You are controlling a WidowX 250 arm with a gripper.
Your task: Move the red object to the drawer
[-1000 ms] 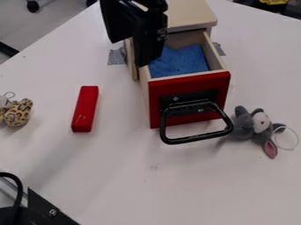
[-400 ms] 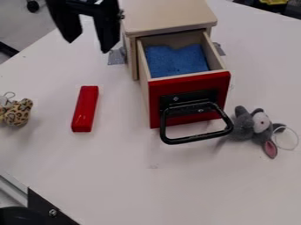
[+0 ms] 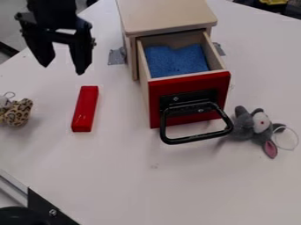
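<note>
Camera view: from where I'm standing, the red block [image 3: 85, 109] is lying flat on the white table [image 3: 117, 176], its far end leaning a little toward the drawer [image 3: 157, 99]. It is sitting outside, apart from the drawer's left side, and nothing is touching it. The gripper [image 3: 63, 69] is hanging in the air toward the upper left, its fingers pointing down and standing wide apart, with nothing between them.

The drawer is jutting out of its wooden cabinet [image 3: 167, 17], showing a red front and a black handle [image 3: 197, 140] that's sticking out toward me. Inside, a blue cloth [image 3: 173, 60] is covering much of the bottom. Grey tape [image 3: 117, 56] is sticking to the table beside the cabinet.

Farther out, a spotted toy [image 3: 19, 112] is lying at the left edge, and a grey plush [image 3: 244, 127] is resting just right of the handle. A black bracket [image 3: 44, 208] is poking in at the lower left.
</note>
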